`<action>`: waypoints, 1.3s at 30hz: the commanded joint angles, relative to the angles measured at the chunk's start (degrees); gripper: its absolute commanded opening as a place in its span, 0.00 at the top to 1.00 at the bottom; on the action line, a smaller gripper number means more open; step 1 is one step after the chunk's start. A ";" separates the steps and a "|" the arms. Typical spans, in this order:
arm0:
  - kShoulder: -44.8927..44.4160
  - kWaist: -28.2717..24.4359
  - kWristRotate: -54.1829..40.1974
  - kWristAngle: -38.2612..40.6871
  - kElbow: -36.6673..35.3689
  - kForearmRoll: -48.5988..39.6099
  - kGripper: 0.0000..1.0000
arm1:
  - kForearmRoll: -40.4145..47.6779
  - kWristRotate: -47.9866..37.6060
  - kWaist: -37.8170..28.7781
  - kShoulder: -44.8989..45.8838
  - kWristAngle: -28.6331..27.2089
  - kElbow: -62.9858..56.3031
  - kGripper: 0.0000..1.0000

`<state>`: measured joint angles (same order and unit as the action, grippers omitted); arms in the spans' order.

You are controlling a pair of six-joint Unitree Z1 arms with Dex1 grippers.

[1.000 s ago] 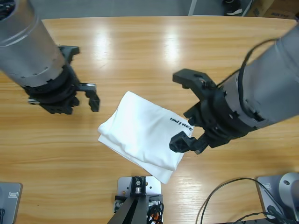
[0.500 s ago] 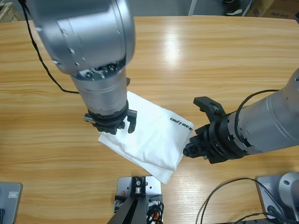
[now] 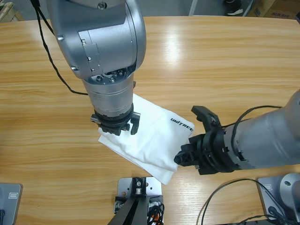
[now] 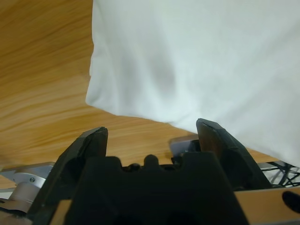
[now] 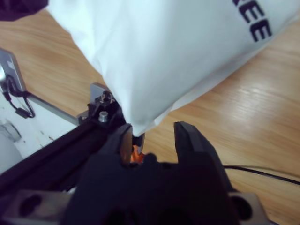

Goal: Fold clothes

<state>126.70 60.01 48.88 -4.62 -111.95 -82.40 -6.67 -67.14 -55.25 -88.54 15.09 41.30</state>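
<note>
One folded white shirt (image 3: 149, 136) lies on the wooden table (image 3: 225, 61), with small black chest lettering (image 3: 182, 123) near its right edge. At the shirt's lower edge the high view shows at least two layers of cloth stacked; whether that is one garment doubled over or more than one I cannot tell.

Two arms are at work. The left gripper (image 3: 116, 125) points straight down over the shirt's left corner, its large silver arm (image 3: 101, 51) covering the cloth's upper left part from the camera. In the left wrist view its jaws stand wide apart, the left gripper (image 4: 152, 136) with bare wood between the tips and the shirt's edge (image 4: 136, 112) just ahead of them, not gripped.

The right gripper (image 3: 190, 149) comes in low from the right, at the shirt's lower right corner. In the right wrist view its jaws are narrow, the right gripper (image 5: 152, 136) with the shirt's pointed corner (image 5: 136, 124) lying on the table below them; they do not pinch it.

A black cable (image 3: 51, 65) trails across the table beside the left arm.
</note>
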 commanded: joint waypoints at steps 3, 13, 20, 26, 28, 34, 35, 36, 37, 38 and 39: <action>4.53 0.54 -1.07 0.05 -0.03 0.58 0.26 | 9.58 -4.81 -0.91 -5.01 2.75 -5.53 0.71; 4.69 0.07 -1.51 0.03 -0.03 0.49 0.31 | 7.72 -2.65 -1.70 -4.73 5.78 -6.60 1.00; 4.61 0.02 -1.25 -0.18 0.15 0.40 0.31 | 18.18 -8.50 -7.98 -12.45 8.73 -9.62 1.00; 4.03 -0.07 -1.28 -0.37 0.26 0.14 0.31 | 26.58 -10.63 -8.47 -17.42 7.41 -13.17 1.00; 3.85 -0.16 -1.33 -0.63 0.43 0.05 0.31 | 28.64 -10.72 -8.47 -17.28 7.39 -13.17 0.45; 3.02 -0.35 -0.93 -0.79 0.45 0.05 0.31 | -5.38 -0.78 -8.47 5.52 -4.63 -0.02 0.00; 2.67 -0.51 -0.84 -0.83 0.47 0.05 0.31 | -11.60 1.55 -8.47 8.52 -6.77 4.44 0.00; 2.28 -0.70 -0.81 -0.83 0.41 0.05 0.31 | -15.69 3.38 -8.47 9.89 -7.83 8.12 0.00; 1.78 -0.98 -0.81 -0.83 0.41 0.05 0.31 | -19.31 4.81 -8.47 10.74 -8.67 11.53 0.00; 1.30 -1.13 -0.81 -0.83 0.41 0.05 0.31 | -21.92 5.77 -8.47 11.35 -9.36 14.13 0.00; 0.81 -1.27 -0.81 -0.81 0.43 0.05 0.31 | -23.39 6.37 -8.47 12.02 -9.71 15.57 0.00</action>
<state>127.58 59.86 48.31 -4.71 -112.00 -82.41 -10.59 -68.25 -63.11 -87.93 11.63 42.28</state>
